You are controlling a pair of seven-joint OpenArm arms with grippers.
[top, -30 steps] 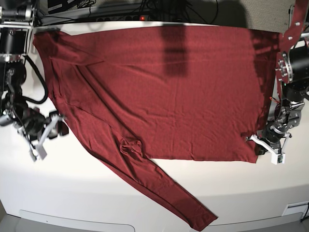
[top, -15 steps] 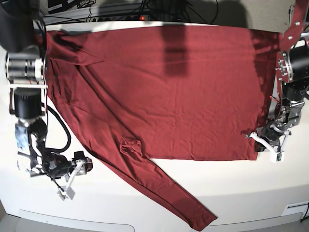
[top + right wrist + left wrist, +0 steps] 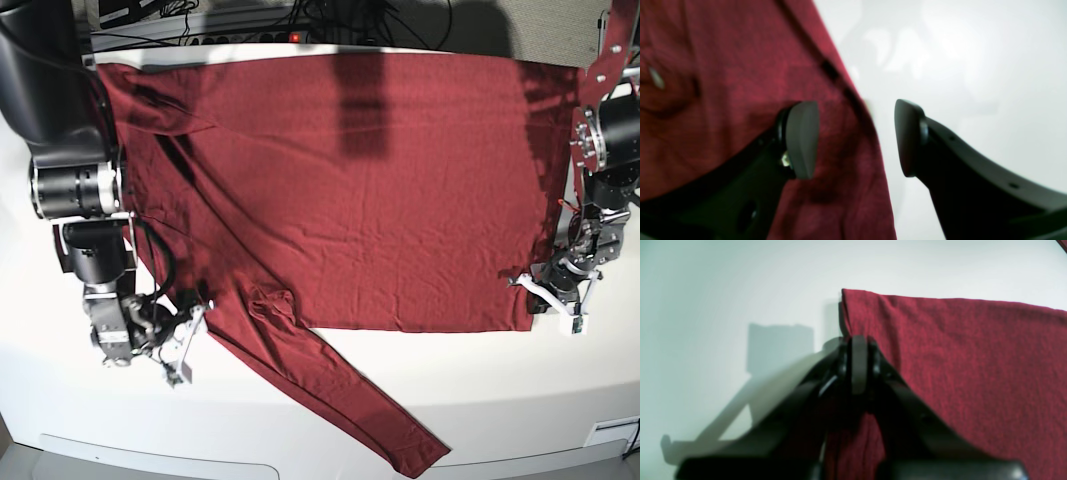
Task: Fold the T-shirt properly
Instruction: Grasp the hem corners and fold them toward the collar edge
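Note:
The T-shirt [image 3: 360, 190] is dark red and lies spread flat on the white table [image 3: 150, 420]. One long sleeve [image 3: 370, 410] runs toward the front edge. A small bunched wrinkle [image 3: 270, 300] sits near the armpit. My left gripper [image 3: 540, 290] is at the shirt's front right hem corner; in the left wrist view it [image 3: 858, 350] is shut on the shirt [image 3: 957, 366]. My right gripper [image 3: 187, 340] is open at the sleeve's left edge. In the right wrist view it [image 3: 855, 138] straddles the edge of the shirt [image 3: 723, 83], one fingertip [image 3: 801, 138] over cloth, the other over bare table.
Cables and a power strip [image 3: 290, 38] lie behind the table's back edge. The right arm's thick black body [image 3: 70, 170] stands over the shirt's left side. The table's front edge [image 3: 160, 455] curves below the sleeve.
My right arm has swung from the table's left edge down and then right, up to the sleeve's edge. My left gripper has stayed at the hem corner.

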